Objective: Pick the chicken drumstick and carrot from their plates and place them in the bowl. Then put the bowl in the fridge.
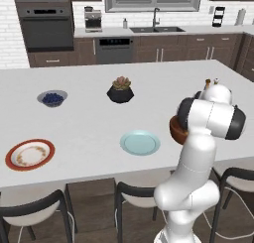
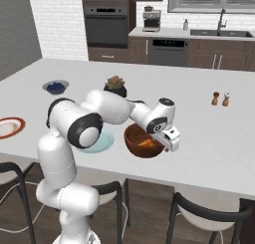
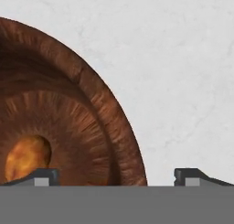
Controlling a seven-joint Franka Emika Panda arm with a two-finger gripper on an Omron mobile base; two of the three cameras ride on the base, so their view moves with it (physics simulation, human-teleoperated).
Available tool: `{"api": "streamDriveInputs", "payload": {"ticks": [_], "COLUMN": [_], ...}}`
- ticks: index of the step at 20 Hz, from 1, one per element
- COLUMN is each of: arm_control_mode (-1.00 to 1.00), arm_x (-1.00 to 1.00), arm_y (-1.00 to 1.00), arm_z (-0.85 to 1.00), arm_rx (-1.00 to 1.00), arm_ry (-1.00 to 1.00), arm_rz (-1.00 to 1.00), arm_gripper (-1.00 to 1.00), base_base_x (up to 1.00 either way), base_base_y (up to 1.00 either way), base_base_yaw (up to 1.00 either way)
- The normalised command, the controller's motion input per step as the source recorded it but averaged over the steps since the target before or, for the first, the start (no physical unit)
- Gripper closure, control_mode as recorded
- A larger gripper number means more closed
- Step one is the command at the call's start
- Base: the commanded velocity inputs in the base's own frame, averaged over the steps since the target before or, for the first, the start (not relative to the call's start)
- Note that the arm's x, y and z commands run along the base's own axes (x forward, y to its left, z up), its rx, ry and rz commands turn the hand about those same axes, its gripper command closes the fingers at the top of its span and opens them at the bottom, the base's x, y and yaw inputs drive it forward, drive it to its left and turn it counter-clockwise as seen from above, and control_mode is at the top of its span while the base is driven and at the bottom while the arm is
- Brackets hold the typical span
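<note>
The hand (image 2: 172, 141) is seen held low at the right-hand edge of the bowl (image 2: 141, 144), in the right base view. In the hand view its two fingertips (image 3: 45, 176) are spread wide and nothing is gripped between them: one tip stands over the inside of the bowl (image 3: 68, 122), the other over the bare worktop (image 3: 183, 58), so that the rim lies between them. Whether the tips touch the rim cannot be told.

The bowl is placed on the worktop (image 2: 209, 133) near its front edge, just beside the blue plate (image 2: 99, 143), which is partly hidden by the arm. In the left base view the bowl (image 1: 176, 130) is largely covered by the arm, and the blue plate (image 1: 140, 142) lies bare. Something orange (image 2: 145, 143) is seen inside the bowl, and a golden-brown piece (image 3: 26, 157) is seen at its bottom in the hand view; which of the two foods each is cannot be told for certain.

The red-rimmed plate (image 1: 30, 154) lies well apart, at the far left of the worktop, with nothing on it. A small bowl of blueberries (image 1: 52, 98) and a black plant pot (image 1: 120, 91) are set further back. Two shakers (image 2: 220, 99) stand side by side to the right.
</note>
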Motion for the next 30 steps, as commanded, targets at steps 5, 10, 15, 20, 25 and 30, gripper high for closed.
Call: {"api": "streamDriveInputs", "payload": {"ticks": [5, 10, 15, 20, 25, 30], "arm_control_mode": [-1.00, -1.00, -1.00, -1.00, -1.00, -1.00], "arm_x": [0.07, 0.01, 0.00, -0.92, -0.91, -0.63], "arm_y": [0.00, 0.00, 0.07, 0.01, 0.09, 0.41], "arm_z": [-0.26, -0.09, -0.04, 0.52, 0.82, 0.74], "arm_rx": [0.00, 0.00, 0.00, 0.00, 0.00, 0.00], "arm_ry": [0.00, 0.00, 0.02, -0.14, -0.17, -0.11], "arm_rz": [0.02, 0.00, 0.00, -0.19, -0.31, -0.43], "arm_gripper": [1.00, 1.00, 1.00, 1.00, 1.00, 1.00], "base_base_x": [0.00, 0.00, 0.00, 0.00, 0.00, 0.00], "base_base_y": [0.00, 0.00, 0.00, 0.00, 0.00, 0.00], "base_base_yaw": [0.00, 0.00, 0.00, 0.00, 0.00, 0.00]}}
